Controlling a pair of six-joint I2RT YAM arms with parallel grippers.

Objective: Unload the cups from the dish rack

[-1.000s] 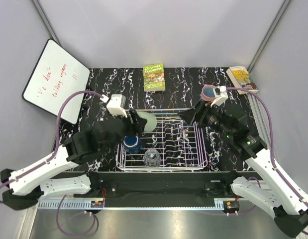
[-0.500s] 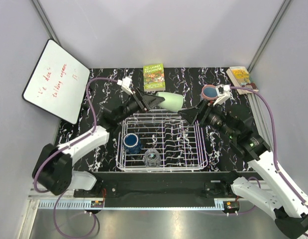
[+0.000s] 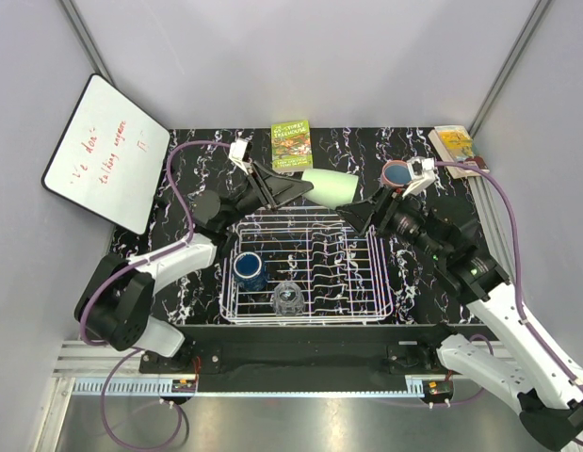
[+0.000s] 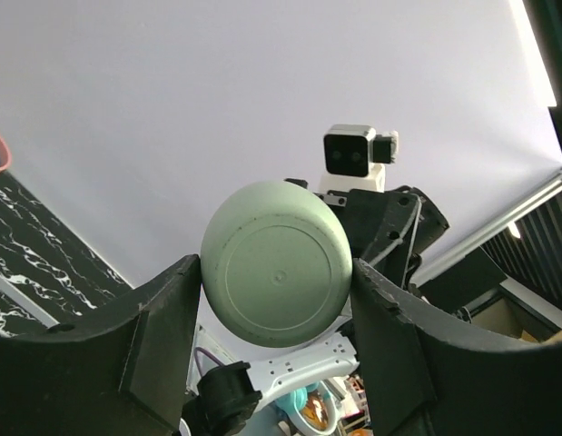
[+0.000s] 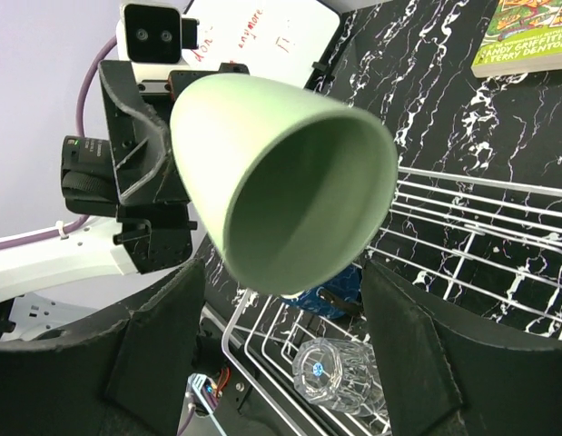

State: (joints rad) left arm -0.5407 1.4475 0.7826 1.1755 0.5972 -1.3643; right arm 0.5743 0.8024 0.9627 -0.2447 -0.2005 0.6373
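Observation:
My left gripper (image 3: pixel 305 190) is shut on the pale green cup (image 3: pixel 330 191) and holds it on its side above the far edge of the white dish rack (image 3: pixel 366 303). In the left wrist view the cup's base (image 4: pixel 276 263) sits between my fingers (image 4: pixel 162 345). My right gripper (image 3: pixel 360 215) is open and faces the cup's mouth (image 5: pixel 303 209), its fingers (image 5: pixel 158 350) spread either side just short of the rim. A dark blue cup (image 3: pixel 249 270) and a clear glass (image 3: pixel 287 299) stand in the rack's left part; both also show in the right wrist view, the blue cup (image 5: pixel 321 302) and the glass (image 5: pixel 340 374).
A stack of cups, salmon pink outside (image 3: pixel 396 175), stands on the table behind the right gripper. A green book (image 3: pixel 292 146) lies at the back centre, another book (image 3: pixel 458 149) at the back right. A whiteboard (image 3: pixel 103 151) leans at the left.
My left arm has lifted the pale green cup out of the rack's back left and carried it right, toward the right gripper. The right gripper has barely moved.

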